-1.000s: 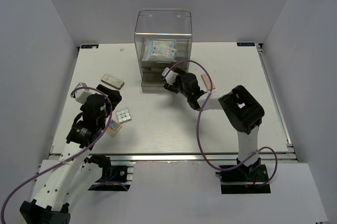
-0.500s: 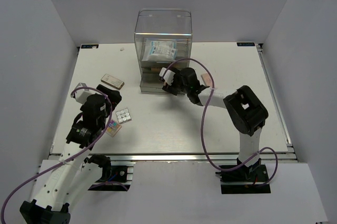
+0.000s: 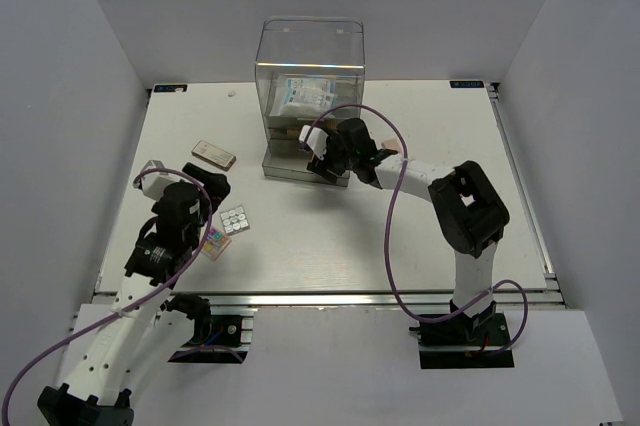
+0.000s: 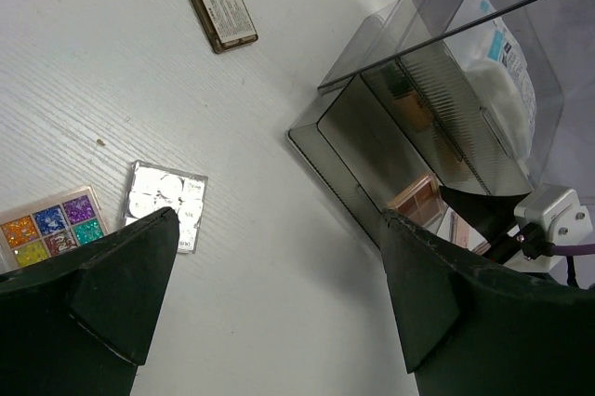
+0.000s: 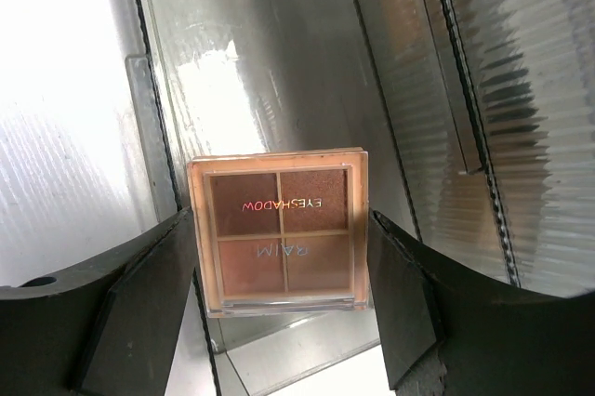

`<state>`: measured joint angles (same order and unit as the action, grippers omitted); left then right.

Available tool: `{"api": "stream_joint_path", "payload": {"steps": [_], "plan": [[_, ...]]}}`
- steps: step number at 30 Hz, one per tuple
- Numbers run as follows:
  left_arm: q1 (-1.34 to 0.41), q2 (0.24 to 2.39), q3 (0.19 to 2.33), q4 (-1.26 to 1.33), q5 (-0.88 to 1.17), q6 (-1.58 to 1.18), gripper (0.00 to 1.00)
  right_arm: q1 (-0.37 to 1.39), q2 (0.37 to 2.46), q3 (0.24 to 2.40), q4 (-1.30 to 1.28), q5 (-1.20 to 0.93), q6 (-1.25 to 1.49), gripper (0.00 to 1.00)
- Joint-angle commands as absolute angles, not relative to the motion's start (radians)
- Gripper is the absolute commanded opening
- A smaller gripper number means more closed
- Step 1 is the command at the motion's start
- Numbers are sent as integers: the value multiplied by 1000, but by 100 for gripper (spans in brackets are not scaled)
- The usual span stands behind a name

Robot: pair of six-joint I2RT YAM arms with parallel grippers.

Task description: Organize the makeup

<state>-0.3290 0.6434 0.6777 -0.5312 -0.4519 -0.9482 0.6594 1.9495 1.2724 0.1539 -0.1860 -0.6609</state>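
Note:
My right gripper (image 5: 279, 257) is shut on a peach four-pan eyeshadow palette (image 5: 279, 233) and holds it over the pulled-out bottom drawer (image 5: 177, 89) of the clear acrylic box (image 3: 310, 71). In the top view this gripper (image 3: 327, 164) is at the box's front. My left gripper (image 4: 279, 229) is open and empty above the table, near a white palette of round pans (image 4: 165, 205) and a multicoloured palette (image 4: 51, 229). A flat tan palette (image 3: 214, 154) lies further back on the left. A white-blue packet (image 3: 305, 96) lies inside the box's top.
Another peach palette (image 3: 393, 153) lies on the table to the right of the right arm's wrist. A tan item (image 4: 409, 106) shows in the box's middle level. The table's front rail (image 3: 330, 296) runs along the near edge.
My right gripper has moved left and a little toward the front with the peach palette, at the box's open drawer. The left arm has barely moved.

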Motion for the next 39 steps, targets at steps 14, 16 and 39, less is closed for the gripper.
{"api": "stream_joint_path", "payload": {"steps": [14,16,39], "plan": [[-324,649,681,-519,-440,-954,98,626,1970,1339,-84,-179,-574,89],[-324,646,683,-511,-440,-962,98,626,1947,1335,-84,-199,-572,89],[-322,738,753,-483,-359,-965,98,342,1542,1120,-47,-394,-250,80]]}}
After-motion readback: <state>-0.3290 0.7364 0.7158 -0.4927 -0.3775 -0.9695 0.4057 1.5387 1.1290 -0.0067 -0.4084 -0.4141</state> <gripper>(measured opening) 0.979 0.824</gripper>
